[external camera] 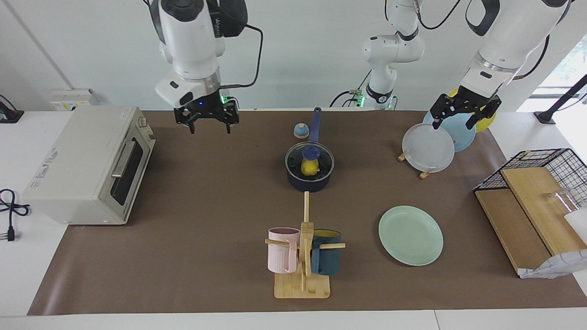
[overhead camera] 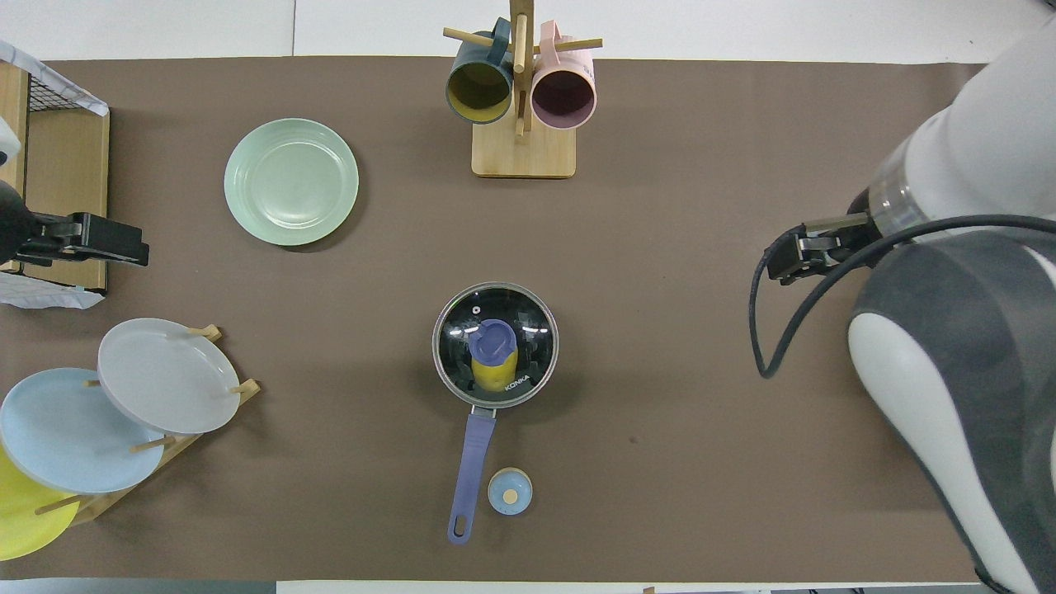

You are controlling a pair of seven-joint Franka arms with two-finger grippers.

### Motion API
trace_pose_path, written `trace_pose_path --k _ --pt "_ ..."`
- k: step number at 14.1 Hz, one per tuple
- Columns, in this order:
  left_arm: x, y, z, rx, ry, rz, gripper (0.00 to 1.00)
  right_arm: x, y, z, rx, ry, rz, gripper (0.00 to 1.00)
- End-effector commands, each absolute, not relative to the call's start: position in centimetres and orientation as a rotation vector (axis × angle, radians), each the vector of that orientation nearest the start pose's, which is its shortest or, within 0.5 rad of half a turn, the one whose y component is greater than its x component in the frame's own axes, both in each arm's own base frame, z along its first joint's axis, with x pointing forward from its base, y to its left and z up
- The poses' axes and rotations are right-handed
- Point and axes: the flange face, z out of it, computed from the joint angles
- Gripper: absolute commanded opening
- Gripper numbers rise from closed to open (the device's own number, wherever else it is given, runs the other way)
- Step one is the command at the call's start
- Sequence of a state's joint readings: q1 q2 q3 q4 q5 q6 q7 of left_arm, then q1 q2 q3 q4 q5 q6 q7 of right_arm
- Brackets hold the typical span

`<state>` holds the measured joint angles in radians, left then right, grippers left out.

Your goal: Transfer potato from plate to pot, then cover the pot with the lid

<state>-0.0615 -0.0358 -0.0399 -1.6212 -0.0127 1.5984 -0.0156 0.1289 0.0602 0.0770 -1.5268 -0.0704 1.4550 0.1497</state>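
Note:
The dark navy pot (external camera: pixel 310 182) stands mid-table with its long blue handle (overhead camera: pixel 468 477) pointing toward the robots. The glass lid (external camera: pixel 321 161) sits on it, blue knob (overhead camera: pixel 493 337) up. Through the glass the yellow potato (external camera: pixel 310 169) shows inside the pot. The mint-green plate (external camera: pixel 410 235) lies bare, farther from the robots, toward the left arm's end. My right gripper (external camera: pixel 209 129) hangs open and holds nothing, over the mat beside the toaster oven. My left gripper (external camera: pixel 451 123) waits open, raised near the rack of upright plates.
A toaster oven (external camera: pixel 87 165) fills the right arm's end. A wooden mug stand (external camera: pixel 302 256) with a pink and a teal mug is farther out than the pot. A small blue-topped bell (external camera: pixel 300 131) sits by the pot handle. Upright plates (external camera: pixel 429 147) and a wire basket (external camera: pixel 545 167) occupy the left arm's end.

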Motion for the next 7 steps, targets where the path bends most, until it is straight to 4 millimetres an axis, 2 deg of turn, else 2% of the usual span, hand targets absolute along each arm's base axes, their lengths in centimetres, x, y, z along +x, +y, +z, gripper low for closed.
trace_pose_path --k 1,4,5,7 --pt "53.7 -5.3 62.6 -3.136 0.128 -0.017 1.00 53.7 8.9 58.5 -3.215 -0.082 0.254 1.00" --pt "53.7 -5.5 62.6 -3.135 0.132 -0.017 1.00 53.9 7.3 58.6 -3.204 -0.173 0.249 1.00" --pt "53.7 -5.3 62.6 -3.135 0.130 -0.015 1.00 53.2 7.0 58.9 -3.203 -0.195 0.243 1.00" --pt "53.7 -5.3 62.6 -3.135 0.130 -0.017 1.00 53.2 5.9 58.7 -3.203 -0.176 0.244 1.00"
